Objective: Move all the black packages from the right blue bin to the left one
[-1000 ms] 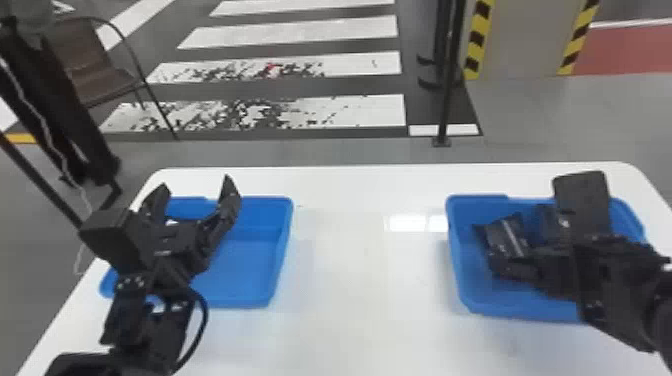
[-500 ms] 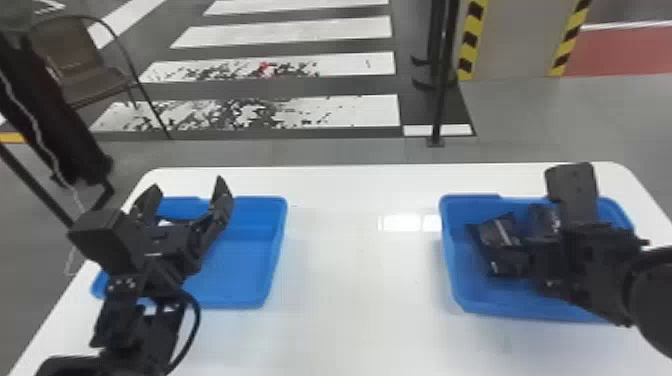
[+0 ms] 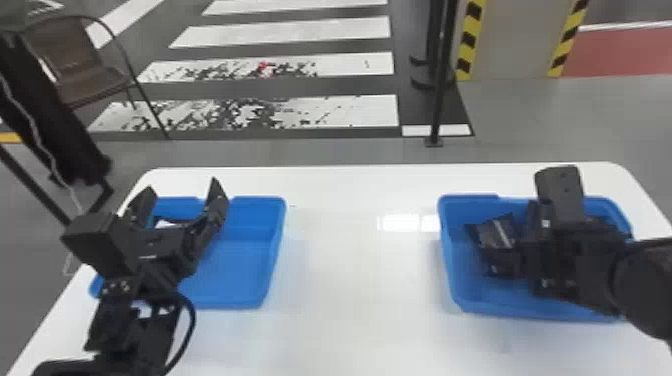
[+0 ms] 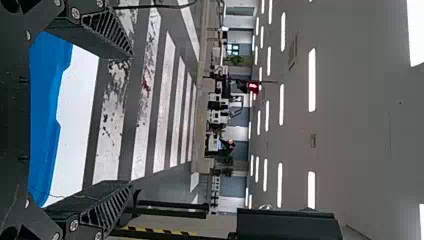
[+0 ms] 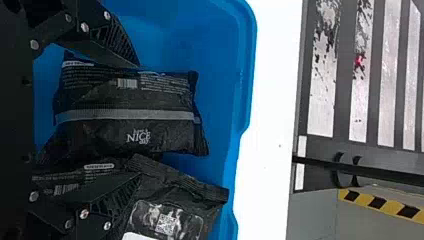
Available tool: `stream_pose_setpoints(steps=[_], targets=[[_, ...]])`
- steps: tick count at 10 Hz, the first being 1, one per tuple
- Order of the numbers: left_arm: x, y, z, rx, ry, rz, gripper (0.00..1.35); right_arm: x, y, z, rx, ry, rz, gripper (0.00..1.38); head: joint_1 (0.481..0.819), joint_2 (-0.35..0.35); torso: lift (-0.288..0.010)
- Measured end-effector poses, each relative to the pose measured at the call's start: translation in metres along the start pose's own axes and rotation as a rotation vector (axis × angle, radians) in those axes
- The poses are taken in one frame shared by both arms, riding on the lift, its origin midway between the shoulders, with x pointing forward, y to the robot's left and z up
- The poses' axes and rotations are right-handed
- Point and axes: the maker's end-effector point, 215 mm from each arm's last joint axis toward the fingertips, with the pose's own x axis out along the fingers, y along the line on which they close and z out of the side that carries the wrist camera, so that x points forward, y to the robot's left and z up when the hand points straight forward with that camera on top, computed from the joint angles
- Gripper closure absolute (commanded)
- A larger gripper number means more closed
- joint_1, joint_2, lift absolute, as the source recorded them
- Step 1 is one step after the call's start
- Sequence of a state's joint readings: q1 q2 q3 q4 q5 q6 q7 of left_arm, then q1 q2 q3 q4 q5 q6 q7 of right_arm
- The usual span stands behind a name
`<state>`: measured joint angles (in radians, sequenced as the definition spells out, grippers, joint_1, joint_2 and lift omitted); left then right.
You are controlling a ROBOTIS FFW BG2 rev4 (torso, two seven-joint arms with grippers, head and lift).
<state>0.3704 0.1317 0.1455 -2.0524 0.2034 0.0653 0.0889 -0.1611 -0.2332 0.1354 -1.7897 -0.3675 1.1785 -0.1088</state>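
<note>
Obs.: my right claw (image 3: 557, 200) sits slightly farther left over the right blue bin (image 3: 447, 250) than one second ago. Its fingers stand wide, a first black package (image 5: 125, 127) lying between them. Labels: white lettering and barcode on that one; square code on a second package (image 5: 175, 192); small print on a third package (image 5: 57, 177). Count: three packages seen there, two bins. My left claw (image 3: 182, 186), also wide, is at the left blue bin (image 3: 275, 240).

Brown chair (image 3: 80, 65), striped floor (image 3: 320, 110), yellow-black pillar edges (image 3: 469, 42), ceiling lights (image 4: 312, 80)
</note>
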Motion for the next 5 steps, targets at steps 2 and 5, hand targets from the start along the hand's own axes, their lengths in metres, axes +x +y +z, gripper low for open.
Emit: stream_pose_setpoints(steps=[2,5], targets=[[0.0,0.0,0.001,-0.001,-0.003,0.001,0.15,0.001,0.008,-0.005,-0.012,0.025,0.035,1.07,0.695,0.141,-0.154],[-0.001,0.0,-0.001,-0.002,0.0,0.002,0.15,-0.007,0.018,0.006,-0.031,-0.002,0.051,1.17,0.695,0.154,-0.154]])
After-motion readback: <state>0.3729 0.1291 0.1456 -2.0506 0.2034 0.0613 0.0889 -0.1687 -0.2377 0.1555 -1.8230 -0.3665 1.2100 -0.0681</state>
